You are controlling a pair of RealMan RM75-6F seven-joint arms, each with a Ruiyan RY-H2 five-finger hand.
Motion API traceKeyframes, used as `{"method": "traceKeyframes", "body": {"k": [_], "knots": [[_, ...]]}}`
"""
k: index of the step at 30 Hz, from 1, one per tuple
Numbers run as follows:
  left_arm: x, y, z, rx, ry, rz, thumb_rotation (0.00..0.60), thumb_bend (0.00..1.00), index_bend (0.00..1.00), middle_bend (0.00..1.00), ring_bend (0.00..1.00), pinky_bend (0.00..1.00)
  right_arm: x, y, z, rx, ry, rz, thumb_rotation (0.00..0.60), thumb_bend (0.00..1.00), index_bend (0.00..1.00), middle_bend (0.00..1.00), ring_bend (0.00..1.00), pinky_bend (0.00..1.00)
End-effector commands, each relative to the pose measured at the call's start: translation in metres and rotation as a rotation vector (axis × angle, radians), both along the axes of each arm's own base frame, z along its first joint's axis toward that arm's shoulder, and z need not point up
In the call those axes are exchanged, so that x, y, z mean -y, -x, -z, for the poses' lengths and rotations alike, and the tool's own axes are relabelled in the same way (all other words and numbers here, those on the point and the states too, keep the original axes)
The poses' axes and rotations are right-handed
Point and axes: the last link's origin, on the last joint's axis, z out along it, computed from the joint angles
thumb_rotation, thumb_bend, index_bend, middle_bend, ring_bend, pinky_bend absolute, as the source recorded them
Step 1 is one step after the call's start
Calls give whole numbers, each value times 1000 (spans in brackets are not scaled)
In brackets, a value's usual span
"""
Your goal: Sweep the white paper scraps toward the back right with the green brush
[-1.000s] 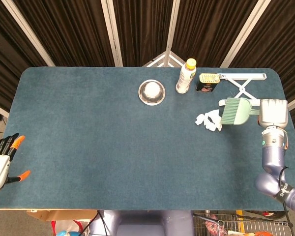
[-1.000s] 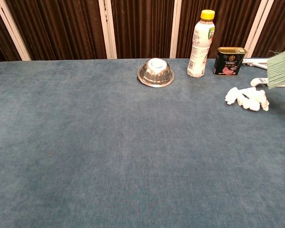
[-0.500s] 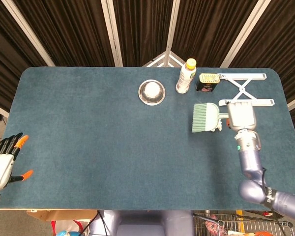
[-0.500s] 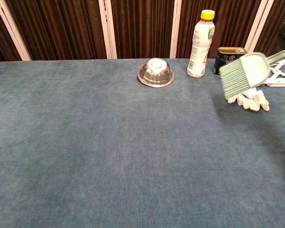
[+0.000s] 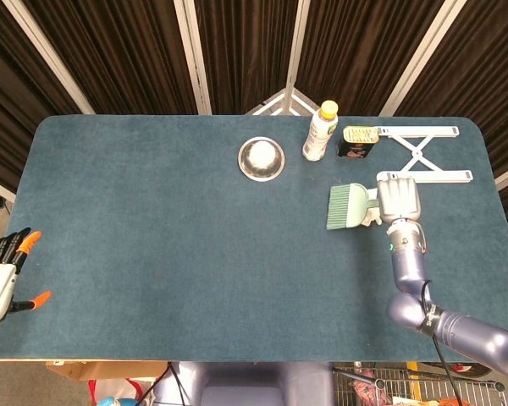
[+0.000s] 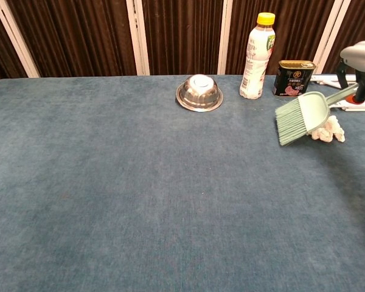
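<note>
My right hand [image 5: 397, 197] [image 6: 360, 66] grips the handle of the green brush [image 5: 346, 207] [image 6: 300, 118], whose bristles point left and down at the table. The white paper scraps [image 6: 328, 129] [image 5: 371, 218] lie just right of the bristles, mostly hidden under the brush in the head view. Whether the bristles touch the cloth I cannot tell. My left hand [image 5: 2, 279] hangs open off the table's front left corner, far from everything.
On the blue table [image 5: 152, 220], a steel bowl [image 5: 262, 158] [image 6: 199, 93] sits upside down at the back middle. A white bottle [image 5: 319, 132] [image 6: 257, 56], a dark can [image 5: 358, 141] [image 6: 294, 78] and a white folding rack [image 5: 423, 155] stand at the back right.
My right hand swung the brush from right of the scraps leftward over them, then lowered it on their left side. The scraps have not moved. The left hand drifted slightly.
</note>
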Motion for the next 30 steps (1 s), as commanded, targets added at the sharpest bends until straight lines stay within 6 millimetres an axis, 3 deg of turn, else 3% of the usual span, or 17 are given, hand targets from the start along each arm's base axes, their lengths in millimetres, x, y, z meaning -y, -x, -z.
{"method": "traceKeyframes", "body": {"k": [1,4,10,19,24,30], "knots": [[1,0,0,-2,-1,-2,600,0,0,0,0,0,1,12,0,-24,-4,26,600,489,805,950,966,899],[2,1,-1,-7,-4,-7,600,0,0,0,0,0,0,28,-9,-52,15,53,600,489,805,950,966,899],[3,0,-1,-11,-12,-3,600,0,0,0,0,0,-1,56,-47,-118,93,105,600,489,805,950,966,899],[4,-3,0,-26,-14,15,600,0,0,0,0,0,-20,84,-101,-189,183,157,600,488,805,950,966,899],[4,-4,1,-30,-15,21,600,0,0,0,0,0,-33,80,-121,-169,218,137,600,489,804,950,966,899],[5,-5,3,-27,-12,28,600,0,0,0,0,0,-57,48,-127,-77,204,23,600,489,805,950,966,899]]}}
